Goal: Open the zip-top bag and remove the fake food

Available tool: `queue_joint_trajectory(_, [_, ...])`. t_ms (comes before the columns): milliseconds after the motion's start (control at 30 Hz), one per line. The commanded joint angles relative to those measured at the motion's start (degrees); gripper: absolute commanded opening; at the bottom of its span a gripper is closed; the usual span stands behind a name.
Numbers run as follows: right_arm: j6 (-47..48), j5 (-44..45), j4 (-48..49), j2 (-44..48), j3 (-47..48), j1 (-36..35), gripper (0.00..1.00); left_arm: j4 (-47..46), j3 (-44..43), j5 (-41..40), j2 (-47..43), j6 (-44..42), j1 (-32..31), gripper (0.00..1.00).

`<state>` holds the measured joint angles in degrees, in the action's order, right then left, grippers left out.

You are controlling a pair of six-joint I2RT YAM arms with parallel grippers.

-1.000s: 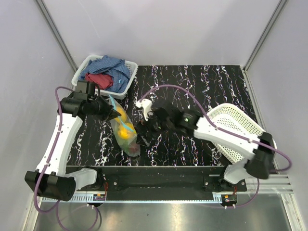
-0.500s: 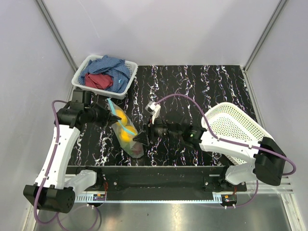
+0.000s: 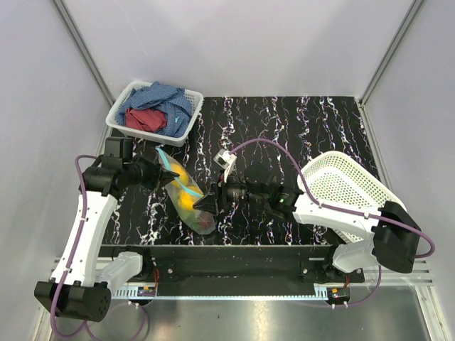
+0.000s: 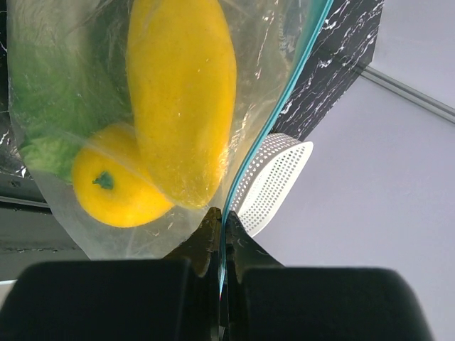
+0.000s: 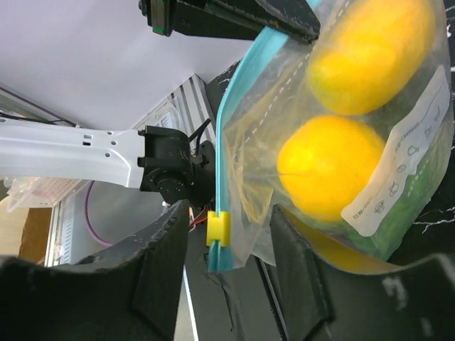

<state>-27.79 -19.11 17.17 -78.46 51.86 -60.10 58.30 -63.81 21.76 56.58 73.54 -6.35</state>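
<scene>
The left gripper pinches the zip-top bag holding lemons.

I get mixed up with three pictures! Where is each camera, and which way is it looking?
Top camera: high behind the robot, looking down at the table; left arm and right arm show.
Left wrist: looks along the left fingers, pinched on the zip-top bag's edge.
Right wrist: looks between the right fingers, spread around the bag's yellow slider.
Shared: both wrist views show the lemons.

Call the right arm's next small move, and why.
Probably close the right gripper on the yellow slider: its jaws stand open either side, not touching, and the left gripper is shut on the teal strip of the zip-top bag, anchoring it.
</scene>
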Motion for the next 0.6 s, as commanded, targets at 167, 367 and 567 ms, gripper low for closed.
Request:
queue_joint_trajectory(167, [-2.4,-0.7,5.4,0.8,-3.0,-0.4,0.48,-3.6,0.3,4.4,-2.0,1.4,1.3,0.00])
queue_joint_trajectory(367, [-3.4,-0.7,6.5,0.3,-3.3,-0.4,0.32,-3.8,0.8,4.7,-2.5,1.2,1.5,0.00])
queue_joint_trajectory(567, [-4.5,0.7,6.7,0.7,-3.3,-0.5,0.10,-3.8,1.5,5.5,-3.1,0.6,1.8,0.00])
